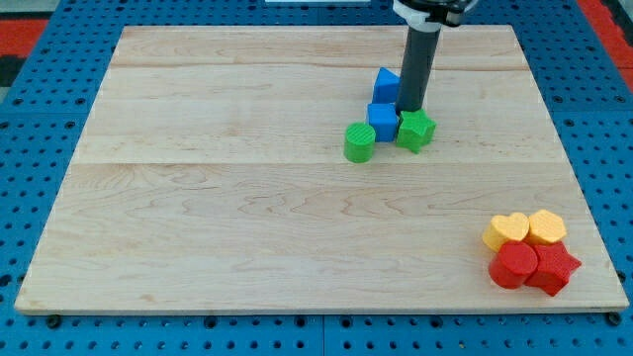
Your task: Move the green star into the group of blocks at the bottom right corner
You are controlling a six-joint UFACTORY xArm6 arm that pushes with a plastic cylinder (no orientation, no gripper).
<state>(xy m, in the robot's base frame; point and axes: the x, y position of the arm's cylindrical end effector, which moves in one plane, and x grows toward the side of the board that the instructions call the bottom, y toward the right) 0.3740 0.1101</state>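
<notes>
The green star [416,130] lies on the wooden board [247,227], right of centre in the view's upper half. My tip [411,109] stands just above it in the view, touching or nearly touching its top edge. A blue cube [384,121] sits against the star's left side, and another blue block [387,83] lies above that, left of my rod. A green cylinder [359,143] is to the lower left of the cube. The bottom right group holds a yellow heart [507,231], a yellow hexagon [547,226], a red cylinder [513,265] and a red star [554,268].
The board rests on a blue pegboard table [40,148]. The bottom right group lies close to the board's right and bottom edges.
</notes>
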